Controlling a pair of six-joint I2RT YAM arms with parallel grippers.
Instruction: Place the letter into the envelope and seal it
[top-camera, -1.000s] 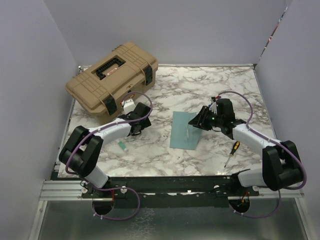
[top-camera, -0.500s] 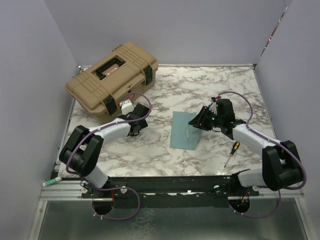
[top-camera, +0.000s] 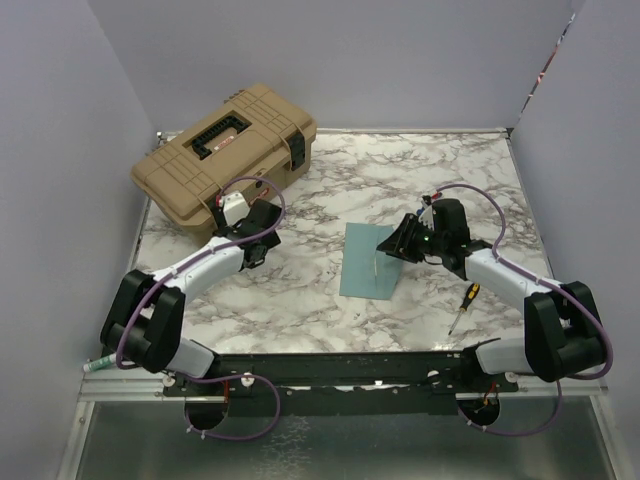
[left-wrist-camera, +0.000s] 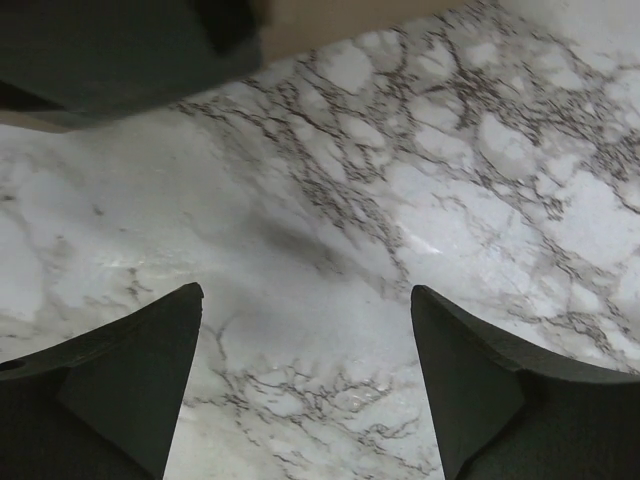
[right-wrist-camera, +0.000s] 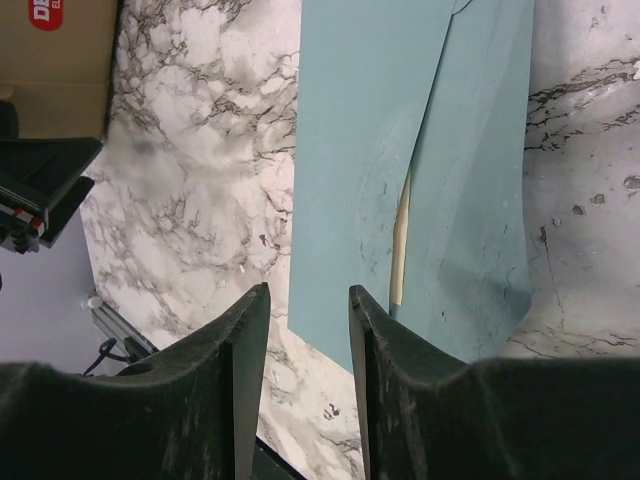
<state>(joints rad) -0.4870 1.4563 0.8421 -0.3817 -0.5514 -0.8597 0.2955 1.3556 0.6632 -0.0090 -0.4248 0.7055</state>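
Hovering left tool: is gaping wide, gripping nothing.
Right tool: is hanging narrowly parted, empty, envelope beneath.
Letter: is peeking from envelope slit.

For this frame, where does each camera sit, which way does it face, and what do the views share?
Top external: fixed above and behind the arm bases, looking down on the marble table; both arms show, plus toolbox and envelope.
Left wrist: on the left arm, facing down at bare marble; left gripper spread wide.
Right wrist: facing down on the envelope, letter edge peeking out; right gripper narrowly apart.
Shared: toolbox in all three; envelope in top and right wrist.
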